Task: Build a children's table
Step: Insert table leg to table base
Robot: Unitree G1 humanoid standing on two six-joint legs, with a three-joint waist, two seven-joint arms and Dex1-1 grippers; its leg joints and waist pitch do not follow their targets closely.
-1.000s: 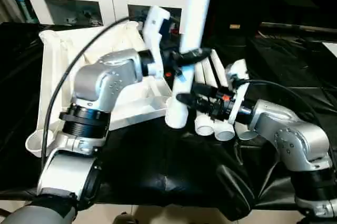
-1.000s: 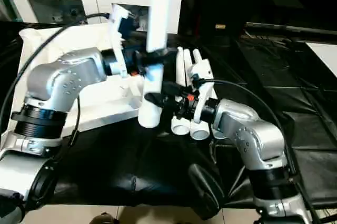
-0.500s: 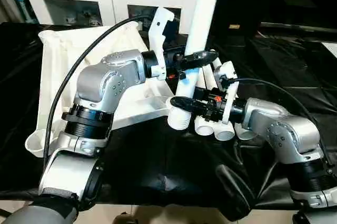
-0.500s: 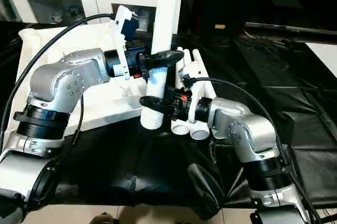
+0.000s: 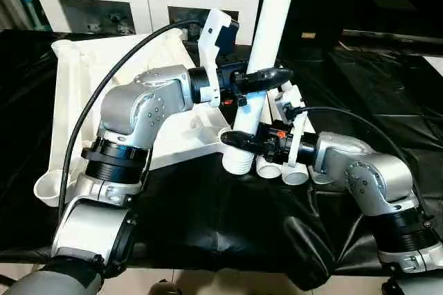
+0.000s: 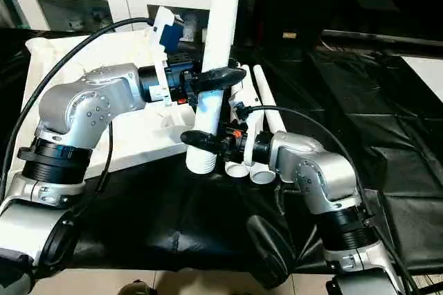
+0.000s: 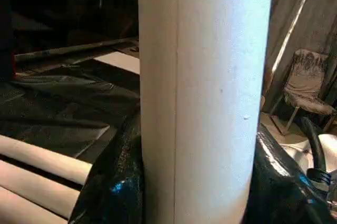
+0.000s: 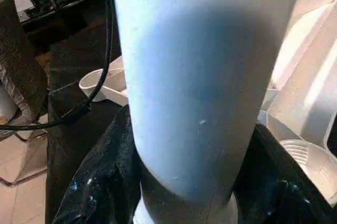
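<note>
While we hold one white leg (image 5: 271,28) nearly upright, our left tool (image 5: 261,79) clamps its middle and our right tool (image 5: 243,141) clamps it just above the ribbed lower end. Head views place the upturned tabletop (image 5: 83,94) at nine o'clock on the black surface (image 5: 208,212), spare legs (image 6: 266,111) at three. Our left wrist view adds a chair (image 7: 308,90) beyond.

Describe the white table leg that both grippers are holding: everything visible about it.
The leg is a long, smooth white plastic tube, held nearly upright and leaning slightly. Its ribbed wide end hangs low beside the spare legs, near the tabletop corner. The left gripper clamps it mid-length, the right gripper just above the lower end.
</note>
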